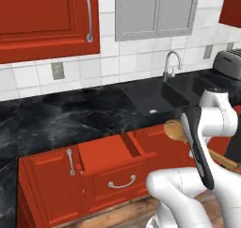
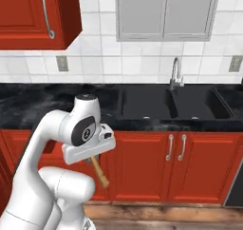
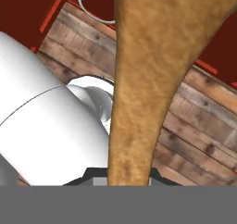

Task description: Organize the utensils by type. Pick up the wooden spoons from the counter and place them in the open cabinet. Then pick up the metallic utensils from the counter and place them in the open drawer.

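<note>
**A:** Jaws look clamped narrow on the wooden spoon, right? In the hand view the handle comes up from between the finger tips and widens toward the bowl at the top, so I'd say the gripper has it by the thin end

**B:** Yeah, pinched on the handle. Going left to right in the left base view: open drawer pulled out under the black counter, then the sink with its faucet, then the spoon bowl poking out behind the arm, and a toaster at the far right. My guess is the drawer's out because the metal stuff goes there later

**A:** So why's the spoon hanging so low? In the right base view the handle end sticks down below the hand, in front of the red lower cabinet doors, well off the counter

**B:** I read it as mid-carry. Wood goes to the open cabinet, and I can't tell which one is open from these. The red upper cabinet at left looks shut, handle facing us, and so does the grey one over the sink

**A:** Any metal utensils on the counter?

**B:** Can't make any out on that dark marble, too murky to say. Hand camera's pointed down at the wood floor, so the wrist is tipped well over
</note>
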